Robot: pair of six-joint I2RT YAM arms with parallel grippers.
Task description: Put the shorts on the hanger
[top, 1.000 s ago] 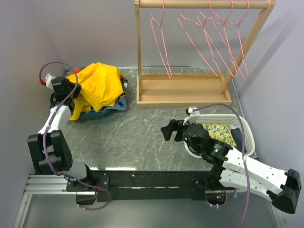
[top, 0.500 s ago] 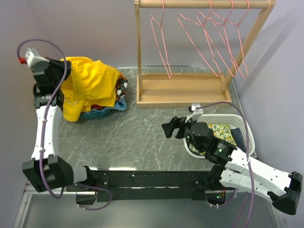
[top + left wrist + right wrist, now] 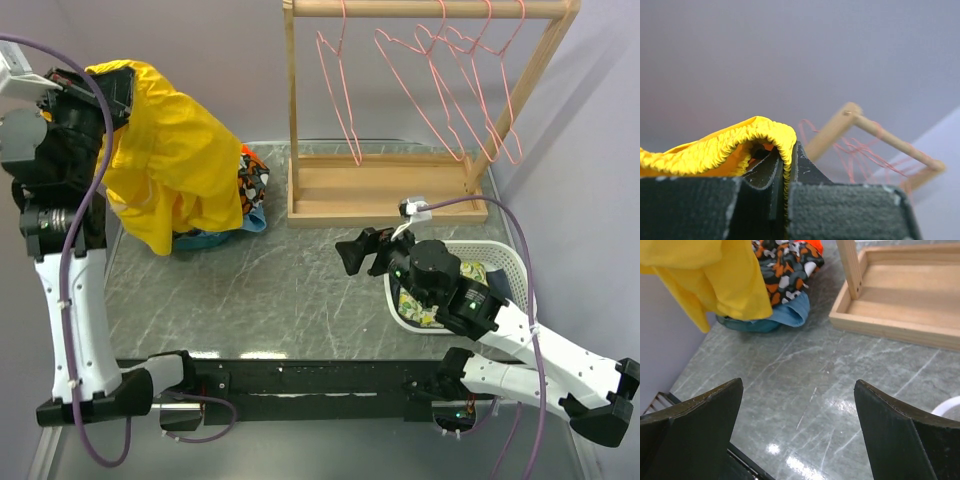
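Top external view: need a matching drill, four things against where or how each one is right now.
Things:
1. shorts
2. right gripper
3. pink wire hangers
4. lemon-print cloth

Place or state:
A. in the white basket
B. hooked on the wooden rail
C. pinched in the left gripper, hanging above the clothes pile
D. open, above the marble table

Pairs: 1-C, 2-D, 3-B, 4-A
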